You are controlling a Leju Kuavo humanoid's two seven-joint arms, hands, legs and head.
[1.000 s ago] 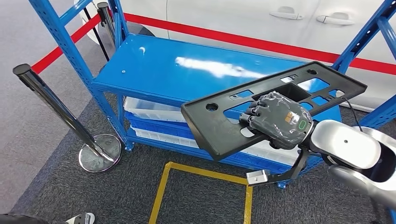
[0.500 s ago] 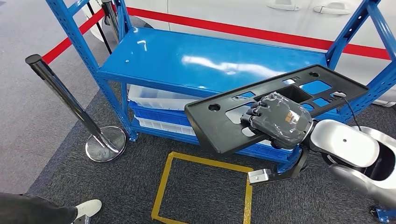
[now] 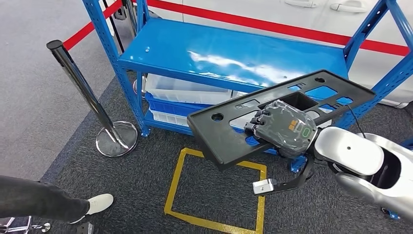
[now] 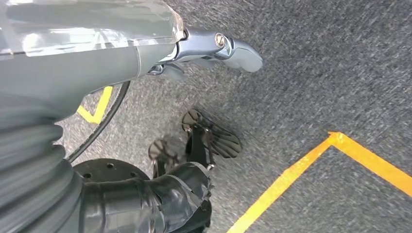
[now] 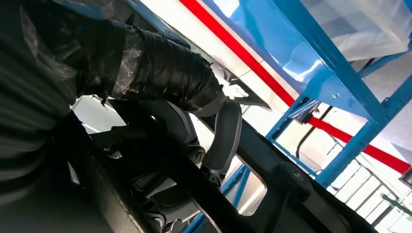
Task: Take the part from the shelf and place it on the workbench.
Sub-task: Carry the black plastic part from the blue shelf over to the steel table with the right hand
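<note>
Trousers and a white shoe [image 3: 100, 202] at the far left: a person stands on the grey floor beside me. Next along, a chrome post [image 3: 83, 92] on its round foot, with a red rope [image 3: 92, 27] running off behind it. Then the blue shelf [image 3: 234, 56], its top board bare and shiny, with white and blue bins [image 3: 187, 90] stacked on the level below. A yellow tape square [image 3: 216, 195] marks the carpet in front of it.

Now the part [image 3: 229, 139]: a long, flat black panel with cut-out windows and round holes, off the shelf and held in the air in front of it, above the tape square and tilted, its far end higher. My right robot hand [image 3: 280, 127] is clamped on it near the middle, fingers hooked through one of the cut-outs; from the wrist I see the thumb [image 5: 221, 133] pressed against its underside.

My read: it is stiff moulded plastic, light for its length, but long enough to swing and twist around a single grip. Smooth faces could slip, so the cut-out edge near the centre looks like the right place to hold. I would watch the ends near the shelf uprights.

My left robot hand [image 4: 194, 48] hangs over the carpet holding nothing; its fingers are spread, not curled.
</note>
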